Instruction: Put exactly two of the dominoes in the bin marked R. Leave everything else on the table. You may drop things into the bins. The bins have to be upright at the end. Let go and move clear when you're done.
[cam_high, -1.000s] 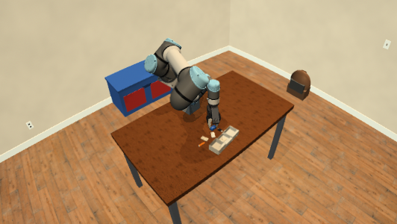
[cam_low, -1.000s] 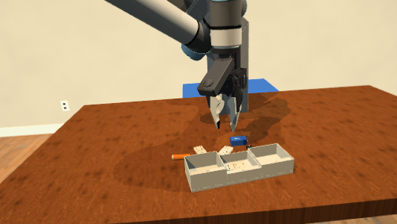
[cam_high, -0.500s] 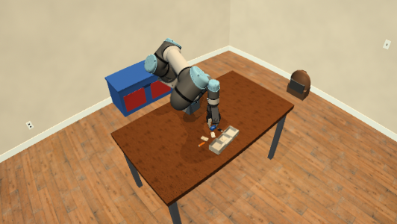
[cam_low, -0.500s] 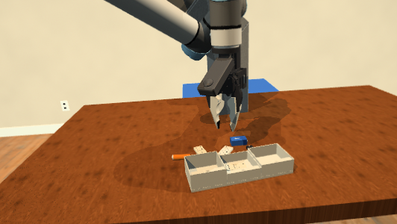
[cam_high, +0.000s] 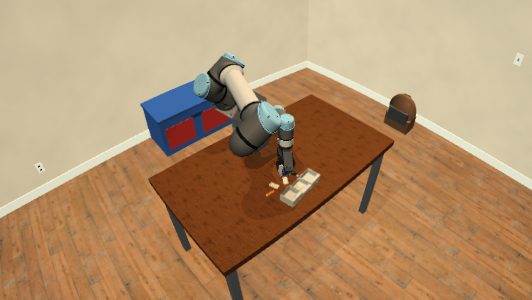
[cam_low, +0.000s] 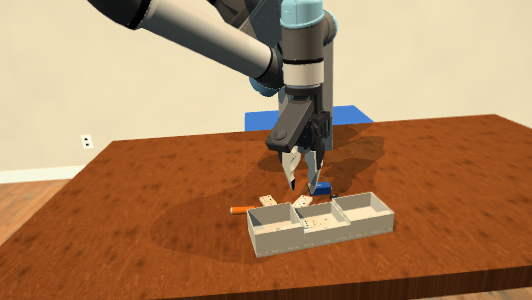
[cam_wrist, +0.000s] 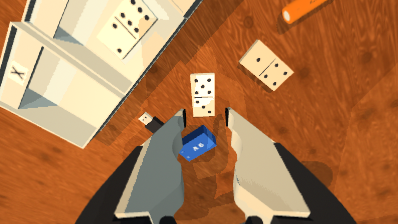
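tool part open, empty; above blue block; domino ahead

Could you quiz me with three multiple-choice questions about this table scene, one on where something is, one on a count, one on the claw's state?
1. Where is the blue eraser?
A. in a bin
B. on the table below the gripper
C. on the floor

2. How many dominoes lie on the table outside the bin tray?
A. one
B. two
C. four

3. The gripper is:
A. partly open, holding nothing
B. clamped on a domino
C. gripping the orange marker

Answers: B, the wrist view shows it between the fingers, on the wood. B, two dominoes lie there; a third is binned. A, nothing sits between the fingertips.
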